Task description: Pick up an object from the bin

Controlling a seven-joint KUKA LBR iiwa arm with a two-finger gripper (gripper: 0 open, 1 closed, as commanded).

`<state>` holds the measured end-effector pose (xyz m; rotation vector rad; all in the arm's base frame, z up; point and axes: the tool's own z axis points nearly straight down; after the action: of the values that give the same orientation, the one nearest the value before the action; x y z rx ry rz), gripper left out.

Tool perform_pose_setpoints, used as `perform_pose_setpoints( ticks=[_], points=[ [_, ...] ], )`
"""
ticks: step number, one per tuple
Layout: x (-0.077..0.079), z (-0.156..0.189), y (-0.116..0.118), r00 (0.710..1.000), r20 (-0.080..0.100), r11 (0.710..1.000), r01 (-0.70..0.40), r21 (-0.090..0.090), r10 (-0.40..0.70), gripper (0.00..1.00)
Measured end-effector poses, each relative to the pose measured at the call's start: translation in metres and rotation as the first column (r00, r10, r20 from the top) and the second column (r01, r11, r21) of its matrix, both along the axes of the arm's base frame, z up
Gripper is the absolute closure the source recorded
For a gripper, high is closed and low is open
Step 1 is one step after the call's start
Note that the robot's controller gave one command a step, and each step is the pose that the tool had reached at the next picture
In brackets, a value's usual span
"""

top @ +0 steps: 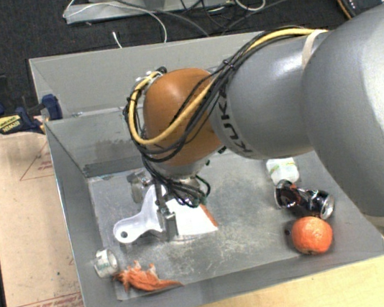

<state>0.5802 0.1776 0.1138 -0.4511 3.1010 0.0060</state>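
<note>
The arm (pixel 298 88) reaches across the bin (pixel 77 205), with its orange cover (pixel 178 111) directly above the pincer (pixel 166 210). The pincer is low over the bin floor. Whether it is open or closed cannot be told, since the cover hides most of it. Right beside it on the view's right lies the wide, orange-edged end of a white tool, and just to its left is the tool's handle (pixel 133 227) with a hole at the far end. Whether it touches the tool is unclear. Well to its right are an orange ball (pixel 311 235), a dark shiny can (pixel 302 198) and a white-green scrap (pixel 282 168). Below and left of it lie an orange frilly toy (pixel 146 279) and a small silver cap (pixel 106 262).
</note>
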Motion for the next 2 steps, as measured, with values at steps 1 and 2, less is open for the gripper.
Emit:
perform_pose_setpoints(
  ticks=[1, 2],
  points=[
    [-0.015, -0.014, -0.017, 0.986, -0.009, 0.986, 0.168, -0.003, -0.168, 0.0],
    [-0.025, -0.044, -0.024, 0.996, 0.002, 0.996, 0.089, 0.003, -0.089, 0.0]
  ],
)
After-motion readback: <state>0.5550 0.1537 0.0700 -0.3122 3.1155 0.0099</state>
